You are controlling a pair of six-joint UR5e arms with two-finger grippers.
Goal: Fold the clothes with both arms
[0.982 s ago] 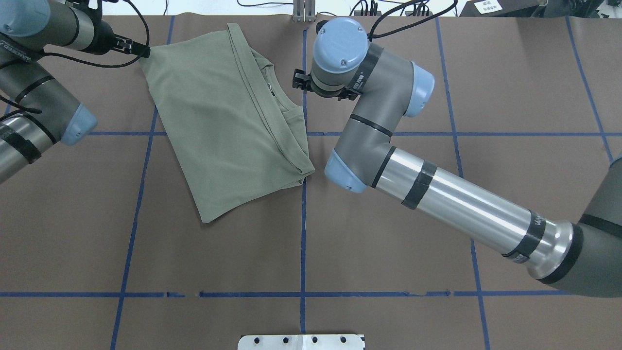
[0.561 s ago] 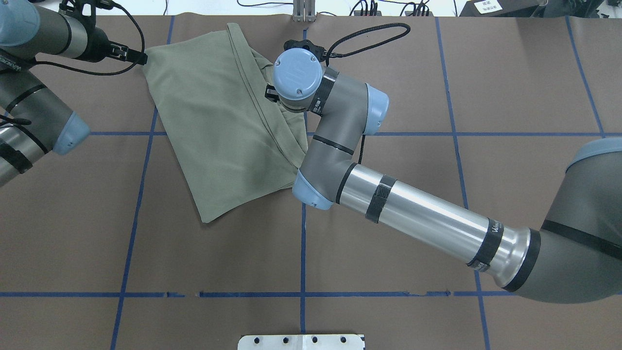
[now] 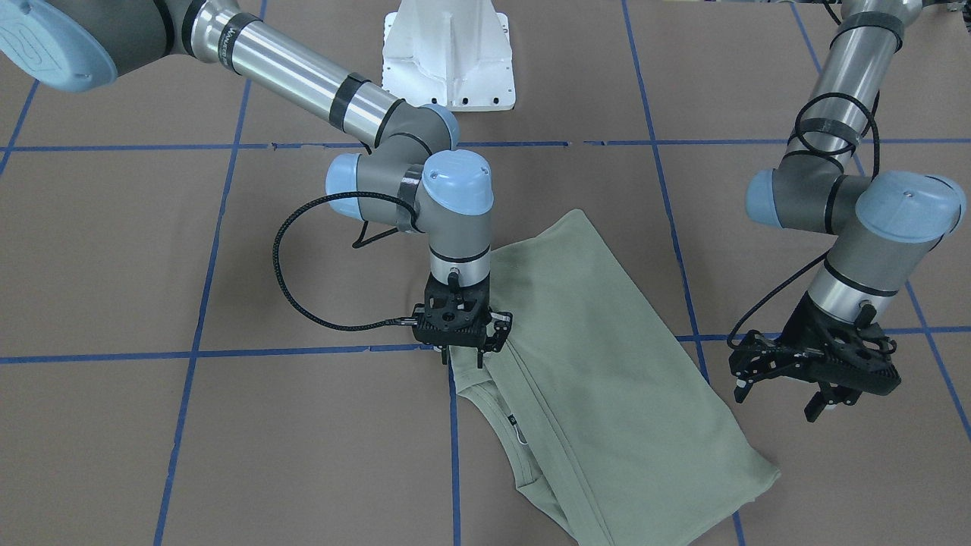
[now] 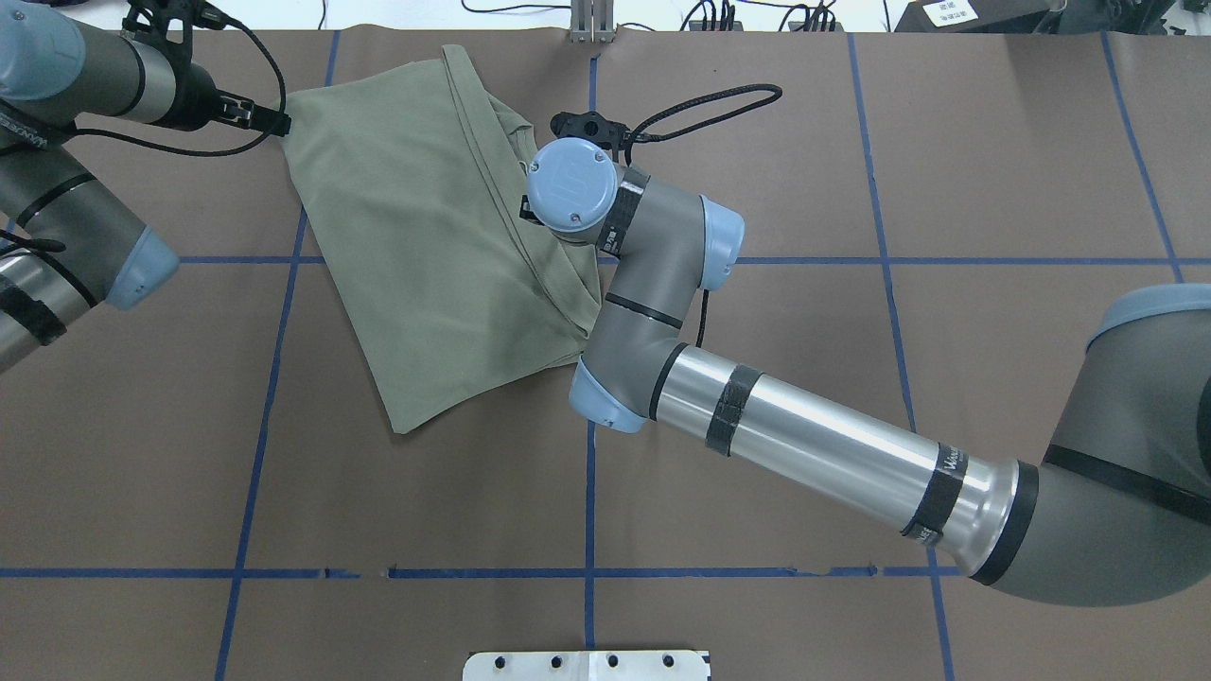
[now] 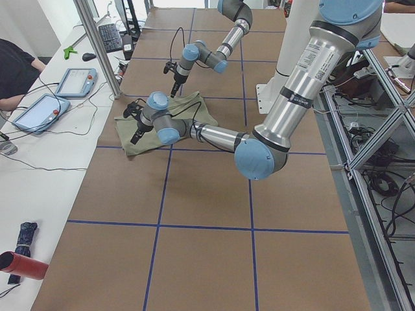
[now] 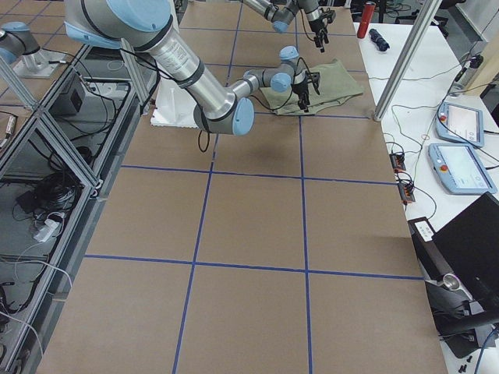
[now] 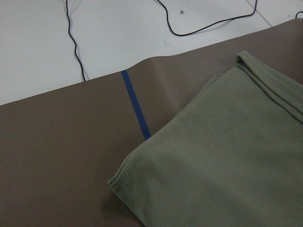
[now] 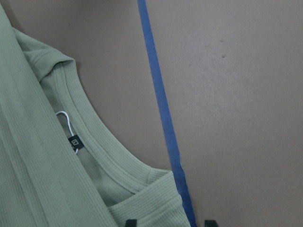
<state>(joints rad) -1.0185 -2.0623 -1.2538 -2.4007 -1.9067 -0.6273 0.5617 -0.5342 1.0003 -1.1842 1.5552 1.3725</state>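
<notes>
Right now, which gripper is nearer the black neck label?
Right. Right gripper is just beside the black neck label; left gripper hangs past the sage-green knit shirt's far corner.

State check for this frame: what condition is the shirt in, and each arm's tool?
Pale sage-green knit shirt: folded, lying on the brown table, neckline exposed.
Black two-finger right tool: open, tips down at the shirt's edge beside the neckline.
Black two-finger left tool: open, empty, beside the shirt's corner.

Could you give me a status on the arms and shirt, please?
Right end effector open, low at folded shirt's collar edge. Left end effector open, beside shirt corner. Nothing in the way.
</notes>
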